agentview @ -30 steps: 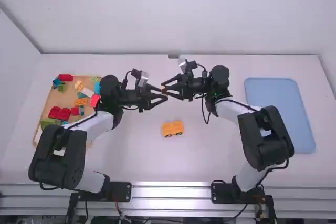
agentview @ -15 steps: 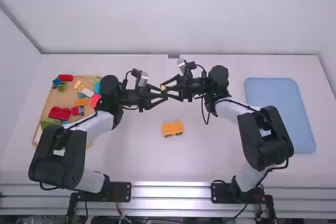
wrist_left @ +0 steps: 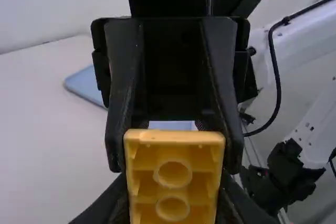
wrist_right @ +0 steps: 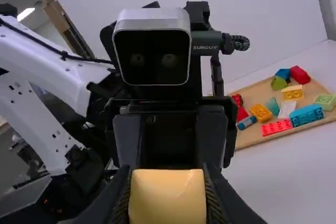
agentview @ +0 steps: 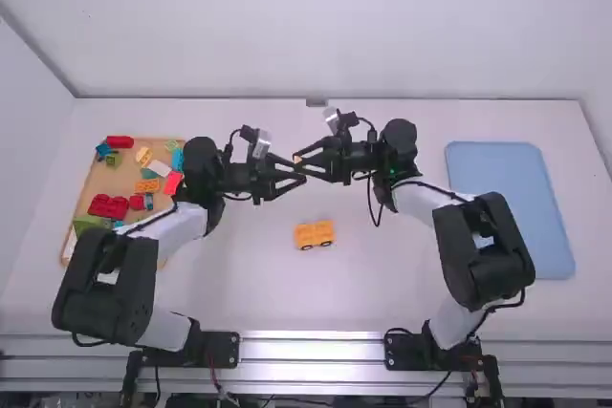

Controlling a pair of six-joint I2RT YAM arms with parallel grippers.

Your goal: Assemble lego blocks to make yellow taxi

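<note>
Above the table's middle, my left gripper (agentview: pixel 287 177) and my right gripper (agentview: pixel 310 165) meet tip to tip at a yellow block (agentview: pixel 297 160). In the left wrist view, the hollow underside of the yellow block (wrist_left: pixel 174 156), with round tubes, faces the camera between the fingers of my left gripper (wrist_left: pixel 173 198). In the right wrist view, a smooth face of the block (wrist_right: pixel 168 198) fills the gap of my right gripper (wrist_right: pixel 168 192). My right gripper is shut on its sides, and my left gripper is opening. Below them on the table stands an orange-yellow car piece (agentview: pixel 314 233) with dark wheels.
A wooden tray (agentview: pixel 98 182) with several coloured blocks lies at the left, partly behind the left arm. A blue tray (agentview: pixel 512 207) lies at the right, beyond the right arm's elbow. The back wall rises behind the table.
Between the fingertips, the yellow block has shifted slightly and looks paler than one second ago. Both arms have kept almost still, and the car piece stands where it was.
</note>
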